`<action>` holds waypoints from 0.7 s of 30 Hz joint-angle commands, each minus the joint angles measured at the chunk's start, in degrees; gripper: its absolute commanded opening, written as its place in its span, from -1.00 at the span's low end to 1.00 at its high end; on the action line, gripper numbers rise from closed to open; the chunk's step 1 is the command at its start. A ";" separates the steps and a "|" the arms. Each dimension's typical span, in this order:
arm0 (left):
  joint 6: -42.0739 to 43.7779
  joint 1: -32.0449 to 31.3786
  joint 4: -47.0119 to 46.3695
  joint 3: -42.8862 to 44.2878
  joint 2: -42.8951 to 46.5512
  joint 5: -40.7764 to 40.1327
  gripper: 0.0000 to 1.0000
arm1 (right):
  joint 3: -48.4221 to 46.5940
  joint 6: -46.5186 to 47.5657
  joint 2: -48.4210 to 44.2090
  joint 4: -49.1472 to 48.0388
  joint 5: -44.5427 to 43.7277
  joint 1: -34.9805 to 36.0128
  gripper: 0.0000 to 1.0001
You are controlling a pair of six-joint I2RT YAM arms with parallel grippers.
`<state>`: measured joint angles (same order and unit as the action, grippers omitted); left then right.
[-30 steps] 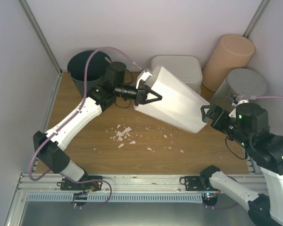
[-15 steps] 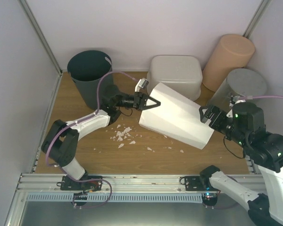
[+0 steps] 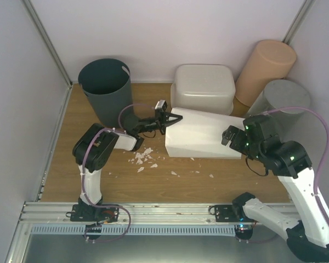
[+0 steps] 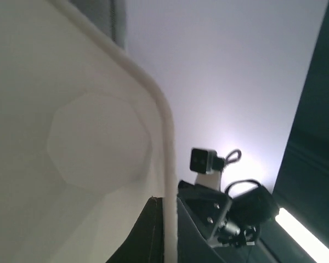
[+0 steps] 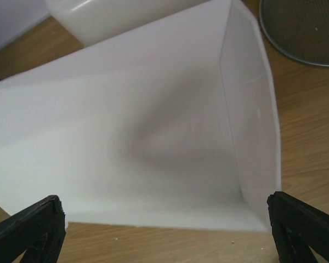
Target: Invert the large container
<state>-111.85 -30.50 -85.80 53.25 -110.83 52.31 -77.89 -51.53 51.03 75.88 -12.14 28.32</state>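
The large white container (image 3: pixel 200 136) lies on its side on the wooden table, its open mouth to the left and its base to the right. My left gripper (image 3: pixel 167 121) is well above the table and shut on the container's rim (image 4: pixel 167 159), with one finger inside and one outside; its own point in the left wrist view (image 4: pixel 170 219) lies on the pinched rim. My right gripper (image 3: pixel 231 136) is wide open at the base end. In the right wrist view (image 5: pixel 163 205) the container's side (image 5: pixel 153 120) fills the space ahead of the spread fingers, ungripped.
A dark round bin (image 3: pixel 105 87) stands at the back left. An upturned white tub (image 3: pixel 203 87) sits right behind the container. A peach cylinder (image 3: pixel 266 68) and a grey bin (image 3: pixel 285 98) stand at the back right. White crumbs (image 3: pixel 145 156) lie on the table.
The container has come down from a tilt in the air to lie flat on its side. My left arm dropped with it. My right gripper moved down at the base end.
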 commanded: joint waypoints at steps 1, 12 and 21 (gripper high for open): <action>-6.54 -0.20 -20.11 1.46 -3.64 -4.32 -1.00 | 1.83 -1.50 0.56 0.15 -3.35 -0.11 1.00; -8.97 -0.44 -20.20 1.68 -6.25 -3.96 -1.00 | 5.54 -0.61 3.19 0.11 -7.17 -3.04 0.99; -9.78 -0.52 -20.20 1.42 -6.74 -4.33 -1.00 | 2.70 3.83 9.35 -2.52 -8.33 -6.16 1.00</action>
<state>-118.98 -30.65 -86.63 53.49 -117.10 49.80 -73.12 -50.57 58.35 75.61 -18.39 23.44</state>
